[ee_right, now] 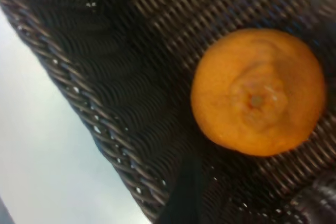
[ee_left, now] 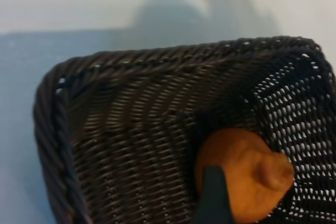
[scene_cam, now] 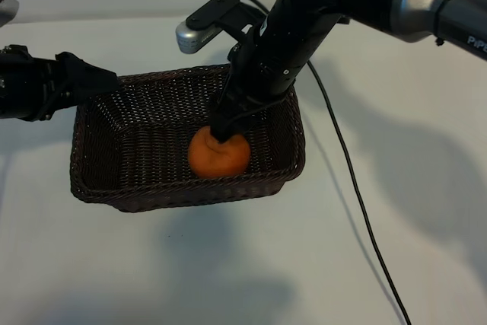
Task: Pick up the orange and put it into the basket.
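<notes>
Now, at the far left of the exterior view the left gripper (scene_cam: 106,81) reaches in level, its dark tip just at the left back corner of the basket (scene_cam: 99,165); whether its fingers are spread or pressed together cannot be told from any view, and nothing is seen in them. Right of it, the basket sits on the white table (scene_cam: 396,264), a dark brown woven box with a braided rim. Inside, toward its right end, lies the orange (scene_cam: 219,154), resting on the woven floor near the front wall, with nothing else in the basket. From the left wrist view the orange (ee_left: 244,179) shows its knobby bump and lies close to the wall of the basket (ee_left: 131,129). Directly over the fruit, the right gripper (scene_cam: 221,131) points steeply down from the upper right; its fingers stand spread and pinch nothing, the orange (ee_right: 258,92) lying free on the weave in the right wrist view. A black cable (scene_cam: 358,195) trails across the table right of the basket. At the far right edge, the arm's sleeve bears white letters reading "PIPE", cut off by the edge.
</notes>
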Available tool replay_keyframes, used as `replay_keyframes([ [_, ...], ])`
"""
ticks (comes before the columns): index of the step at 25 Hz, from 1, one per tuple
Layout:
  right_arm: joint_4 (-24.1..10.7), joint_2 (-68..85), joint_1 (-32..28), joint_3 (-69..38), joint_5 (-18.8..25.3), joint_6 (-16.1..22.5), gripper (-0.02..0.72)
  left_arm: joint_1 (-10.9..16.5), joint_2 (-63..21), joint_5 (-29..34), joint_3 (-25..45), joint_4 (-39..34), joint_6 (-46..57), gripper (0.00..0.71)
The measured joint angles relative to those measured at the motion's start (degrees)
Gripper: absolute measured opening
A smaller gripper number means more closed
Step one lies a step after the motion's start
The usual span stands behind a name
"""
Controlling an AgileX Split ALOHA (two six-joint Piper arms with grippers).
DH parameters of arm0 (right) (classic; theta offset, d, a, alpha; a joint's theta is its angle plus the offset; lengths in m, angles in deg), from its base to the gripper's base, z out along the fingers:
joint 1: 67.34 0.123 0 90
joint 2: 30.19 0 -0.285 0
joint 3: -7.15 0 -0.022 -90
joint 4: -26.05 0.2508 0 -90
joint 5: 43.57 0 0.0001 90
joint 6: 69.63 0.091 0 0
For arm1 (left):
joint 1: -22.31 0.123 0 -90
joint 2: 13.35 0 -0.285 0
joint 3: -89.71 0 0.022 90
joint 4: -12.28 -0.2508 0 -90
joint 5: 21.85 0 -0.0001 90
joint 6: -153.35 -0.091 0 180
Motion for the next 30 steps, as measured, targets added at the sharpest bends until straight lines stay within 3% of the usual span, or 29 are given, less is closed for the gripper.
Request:
replay_keyframes([
  [9,-4.2,4.8,0.0,0.0,1.1,9.0,0.635,0.0,3.0,-1.9,-0.1,0.2,-0.9,0.59],
  [14,-6.0,4.8,0.0,0.0,1.2,12.0,0.626,0.0,4.5,-1.4,-0.6,1.8,-2.0,0.59],
  [22,-6.4,4.8,0.0,0.0,1.1,13.5,0.606,0.0,4.5,0.3,-0.7,7.0,-7.0,0.59],
  [30,-6.4,4.8,0.0,0.0,1.0,14.5,0.602,0.0,4.5,1.3,-0.7,7.4,-7.7,0.59],
])
